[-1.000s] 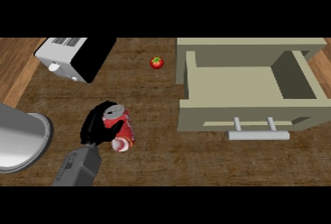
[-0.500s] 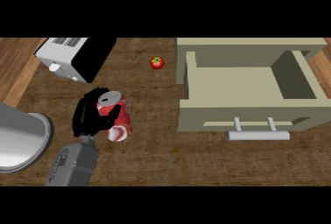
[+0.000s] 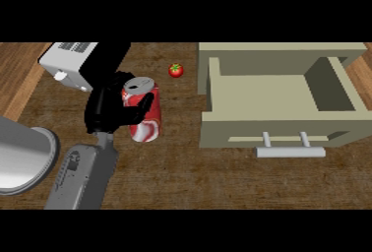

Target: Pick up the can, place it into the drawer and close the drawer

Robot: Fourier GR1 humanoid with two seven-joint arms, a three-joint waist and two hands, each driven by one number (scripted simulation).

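The black left hand (image 3: 110, 109) has curled round the red-and-white metal can (image 3: 144, 112) and apparently lifted it from the wooden counter's (image 3: 189, 177) left side; the open beige drawer (image 3: 280, 101) waits right.

Legible text: none; the can (image 3: 144, 113) bears only red-and-white patterning with no readable lettering, and the toaster (image 3: 81, 64), drawer (image 3: 280, 138) front and counter (image 3: 218, 182) carry no labels, numbers or signs.
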